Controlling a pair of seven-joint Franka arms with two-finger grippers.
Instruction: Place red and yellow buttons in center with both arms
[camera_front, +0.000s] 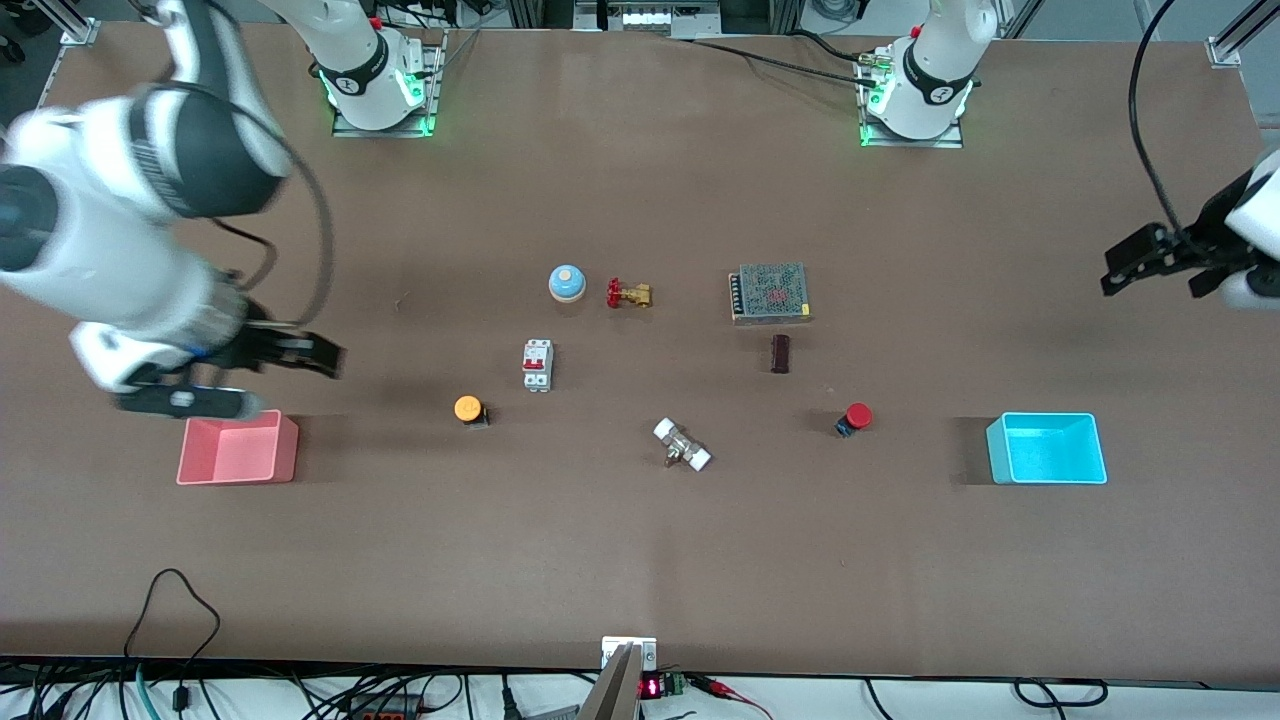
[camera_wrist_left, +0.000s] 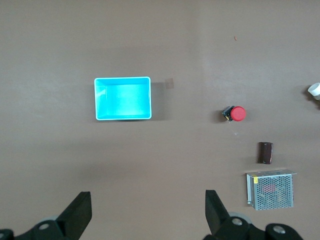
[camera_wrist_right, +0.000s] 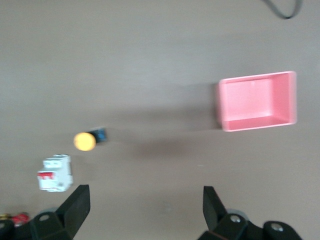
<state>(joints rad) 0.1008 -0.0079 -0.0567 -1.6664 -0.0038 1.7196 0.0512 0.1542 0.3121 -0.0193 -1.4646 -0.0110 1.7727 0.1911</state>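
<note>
Surface: a plain matte brown table (camera_front: 640, 560); cables trail along its edge nearest the front camera, and metal framing shows past the arm bases.
Counts: two bins, one pink bin (camera_front: 238, 448) and one cyan bin (camera_front: 1047, 448); two push buttons; one blue bell (camera_front: 567, 283); one brass valve (camera_front: 629, 294); one white breaker (camera_front: 538, 364); one mesh-covered power supply (camera_front: 769, 293); one small dark block (camera_front: 781, 353); one white-ended fitting (camera_front: 682, 444).
Yellow button (camera_front: 468, 408): on the table between the pink bin and the fitting, just nearer the front camera than the breaker.
Red button (camera_front: 856, 417): on the table between the fitting and the cyan bin.
Right gripper (camera_front: 335, 358): in the air over bare table beside the pink bin, fingers spread wide, holding nothing; the yellow button lies well apart from it.
Left gripper (camera_front: 1112, 270): in the air at the left arm's end of the table, fingers spread wide, holding nothing; the red button lies well apart from it.
</note>
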